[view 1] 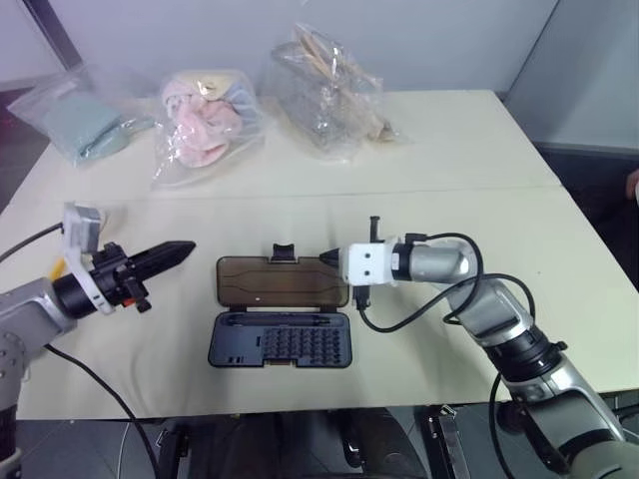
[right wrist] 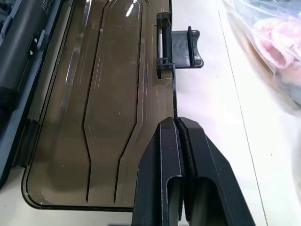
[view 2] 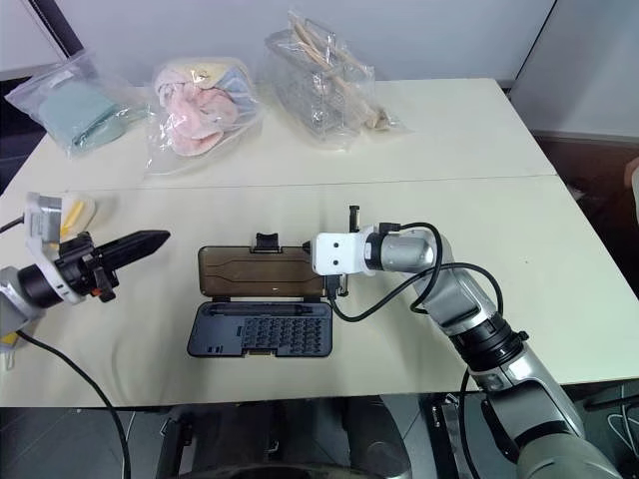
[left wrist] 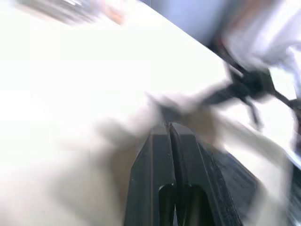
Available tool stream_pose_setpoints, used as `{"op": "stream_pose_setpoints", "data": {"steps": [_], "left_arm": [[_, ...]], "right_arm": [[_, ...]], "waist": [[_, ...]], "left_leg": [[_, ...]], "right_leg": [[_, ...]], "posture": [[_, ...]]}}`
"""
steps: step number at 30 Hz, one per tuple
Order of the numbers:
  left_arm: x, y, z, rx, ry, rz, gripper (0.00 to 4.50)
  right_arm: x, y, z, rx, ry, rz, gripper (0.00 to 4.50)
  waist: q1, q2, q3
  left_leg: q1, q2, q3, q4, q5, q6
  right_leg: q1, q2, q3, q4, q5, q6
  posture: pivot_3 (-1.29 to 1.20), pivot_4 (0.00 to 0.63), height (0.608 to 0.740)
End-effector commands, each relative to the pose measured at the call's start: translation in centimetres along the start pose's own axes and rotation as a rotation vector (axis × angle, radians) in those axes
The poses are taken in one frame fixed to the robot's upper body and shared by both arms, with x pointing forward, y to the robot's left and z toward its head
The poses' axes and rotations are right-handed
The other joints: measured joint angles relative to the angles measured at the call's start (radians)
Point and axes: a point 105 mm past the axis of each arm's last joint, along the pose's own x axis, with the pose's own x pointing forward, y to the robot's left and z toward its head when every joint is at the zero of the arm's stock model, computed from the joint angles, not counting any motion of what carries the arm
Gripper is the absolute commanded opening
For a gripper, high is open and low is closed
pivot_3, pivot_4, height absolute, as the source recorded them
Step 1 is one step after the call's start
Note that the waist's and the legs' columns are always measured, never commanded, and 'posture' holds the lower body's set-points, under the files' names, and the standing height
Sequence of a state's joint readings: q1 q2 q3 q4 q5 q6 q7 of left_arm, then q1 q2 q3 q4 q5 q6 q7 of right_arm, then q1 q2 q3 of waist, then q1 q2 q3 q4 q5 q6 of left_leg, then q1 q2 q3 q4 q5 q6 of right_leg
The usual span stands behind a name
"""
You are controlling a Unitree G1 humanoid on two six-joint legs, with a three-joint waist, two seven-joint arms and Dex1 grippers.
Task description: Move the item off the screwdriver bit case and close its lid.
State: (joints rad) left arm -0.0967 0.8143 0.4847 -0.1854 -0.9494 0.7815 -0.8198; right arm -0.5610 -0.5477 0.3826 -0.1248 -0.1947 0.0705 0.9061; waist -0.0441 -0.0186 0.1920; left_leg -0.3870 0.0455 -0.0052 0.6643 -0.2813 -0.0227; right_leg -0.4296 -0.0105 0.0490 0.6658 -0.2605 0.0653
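Cream table (view 1: 479, 200), three bags along far edge. Left gripper (view 1: 185, 249): fingers pressed together, empty, raised left of case (view 1: 282, 339). Case lies open mid-table, lid (view 1: 283, 282) flat behind tray. Right gripper (right wrist: 178, 123): fingers closed, tip at lid's right edge.

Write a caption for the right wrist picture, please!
Shut right gripper meets the far edge of the open smoky-brown lid.

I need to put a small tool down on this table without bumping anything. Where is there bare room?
The table is bare on its right side, beyond the right gripper, and in the strip between the bags and the open lid. It is crowded around the case, with the left gripper beside it, and along the far left edge.
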Motion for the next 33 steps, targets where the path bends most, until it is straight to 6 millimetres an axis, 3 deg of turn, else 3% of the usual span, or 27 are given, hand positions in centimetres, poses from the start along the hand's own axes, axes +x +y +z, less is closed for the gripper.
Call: {"op": "stream_pose_setpoints", "data": {"steps": [1,4,10,18,22,28,30,33], "left_arm": [[-0.6,3.7,0.6,0.051,-0.025,0.199,0.08],[0.7,4.8,-1.5,0.095,0.056,0.196,0.08],[4.5,3.9,-5.2,0.156,0.175,0.045,0.08],[7.1,2.2,-7.5,0.182,0.251,-0.134,0.08],[7.8,1.5,-7.2,0.179,0.247,-0.19,0.0],[8.2,1.0,-7.2,0.188,0.255,-0.224,0.0],[8.4,0.8,-7.2,0.193,0.259,-0.243,0.0],[8.4,-0.6,-6.5,0.193,0.258,-0.32,0.0]], "right_arm": [[-0.7,-1.1,1.3,-0.058,-0.034,-0.05,0.0],[-0.9,-1.2,1.5,-0.062,-0.037,-0.056,0.0],[-1.0,-1.2,1.8,-0.074,-0.042,-0.061,0.0],[-1.5,-1.5,2.1,-0.07,-0.038,-0.079,0.0],[-1.8,-1.4,2.0,-0.049,-0.026,-0.088,1.34],[-2.0,-1.2,1.9,-0.041,-0.013,-0.084,4.36],[-2.8,-1.5,2.2,0.007,-0.027,-0.097,4.36],[-6.4,-2.6,3.4,0.157,-0.09,-0.111,4.36]], "waist": [[0.001,0.0,0.0],[0.002,0.0,0.0],[0.009,0.0,0.0],[0.001,0.0,0.0],[0.004,0.0,0.0],[0.005,0.0,0.0],[0.005,0.0,0.0],[0.008,0.0,0.0]], "left_leg": [[0.0,0.0,0.0,0.0,0.0,0.0],[0.0,0.0,0.0,0.0,0.0,0.0],[-0.001,0.0,0.0,0.0,0.001,-0.001],[-0.002,0.0,0.0,0.0,0.001,-0.001],[-0.002,0.0,0.0,0.0,0.001,-0.001],[-0.002,0.0,0.0,0.0,0.001,-0.001],[-0.002,0.0,0.0,0.0,0.001,-0.001],[-0.002,0.0,0.0,0.0,0.001,-0.001]], "right_leg": [[0.0,0.0,0.0,0.0,0.0,0.0],[0.0,0.0,0.0,0.0,0.0,0.0],[0.0,0.0,0.0,-0.001,0.0,0.0],[-0.001,0.0,0.0,0.0,0.0,0.0],[-0.001,0.0,0.0,0.0,0.0,0.0],[-0.001,0.0,0.0,0.0,0.0,0.0],[-0.001,0.0,0.0,0.0,0.0,0.0],[-0.001,0.0,0.0,0.0,0.0,0.0]], "posture": [[0.0,0.15,0.737],[0.0,0.15,0.737],[0.0,0.15,0.737],[0.0,0.15,0.737],[0.0,0.15,0.737],[0.0,0.15,0.737],[0.0,0.15,0.737],[0.0,0.15,0.737]]}}
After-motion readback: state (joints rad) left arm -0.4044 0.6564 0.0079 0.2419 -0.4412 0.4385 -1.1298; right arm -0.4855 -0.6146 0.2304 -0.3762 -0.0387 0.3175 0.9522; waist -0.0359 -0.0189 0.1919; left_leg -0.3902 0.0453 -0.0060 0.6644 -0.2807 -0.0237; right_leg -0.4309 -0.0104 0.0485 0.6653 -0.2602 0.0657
